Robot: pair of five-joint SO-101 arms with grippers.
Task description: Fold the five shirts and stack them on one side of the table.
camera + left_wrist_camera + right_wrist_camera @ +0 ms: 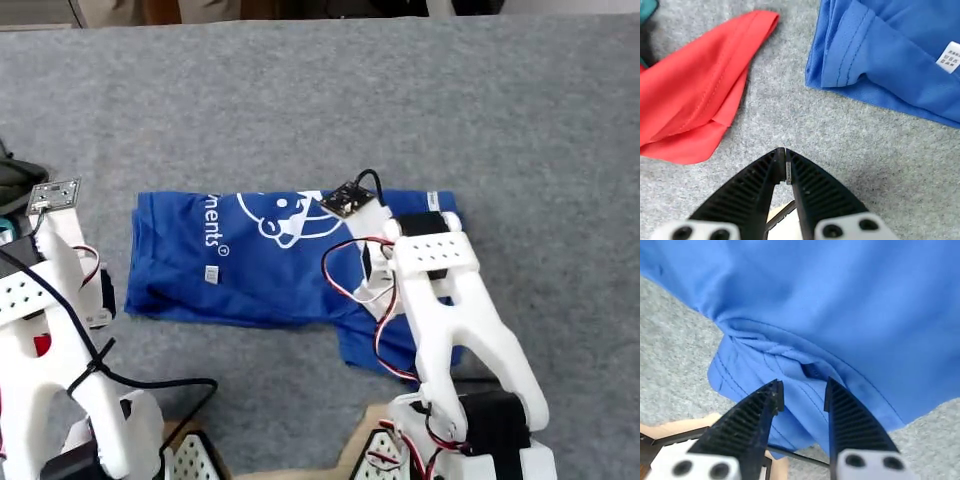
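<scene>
blue shirt (190,255) on worktop (500,100), one sleeve (747,367) jutting out, likely next to tuck; right pincer (803,387) narrowly parted over it; left pincer (784,157) closed, empty, near red shirt (690,95).

High view: overhead, looking straight down. Wrist views: close behind left pincer (785,160) and right pincer (804,386), aimed past the tips. All share the blue shirt (230,275).

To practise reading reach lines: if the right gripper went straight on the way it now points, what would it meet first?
Probably the blue shirt, at its bunched sleeve just ahead of the right gripper; depth is unclear.
</scene>
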